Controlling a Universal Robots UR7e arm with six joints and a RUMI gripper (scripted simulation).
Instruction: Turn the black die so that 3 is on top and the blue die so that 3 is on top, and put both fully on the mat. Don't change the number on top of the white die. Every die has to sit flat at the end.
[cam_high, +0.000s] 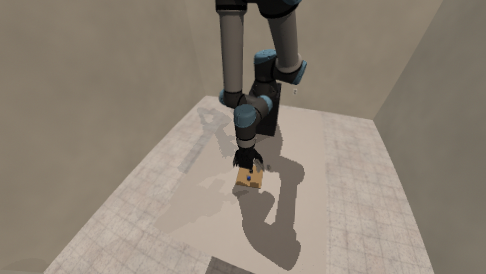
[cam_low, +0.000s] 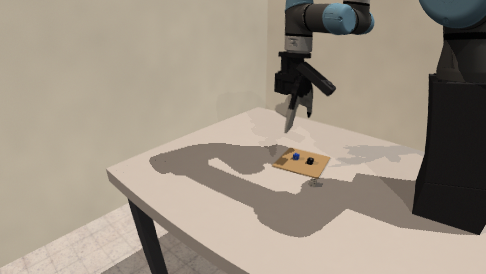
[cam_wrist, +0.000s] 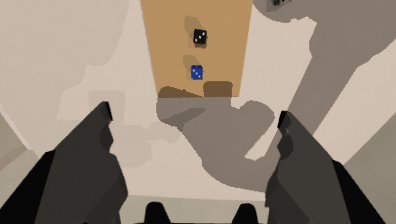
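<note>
The black die sits on the tan mat; its upper face shows three white pips in the wrist view. The blue die sits on the mat nearer the edge by the gripper, and three pips show on its upper face. Both look flat. The white die lies off the mat in the arm's shadow; its top number is unreadable. My gripper is wide open and empty, raised above the table beside the mat.
The arm's base stands on the table to the right in the exterior view. Large arm shadows cross the table and part of the mat's edge. Walls stand behind and beside the table.
</note>
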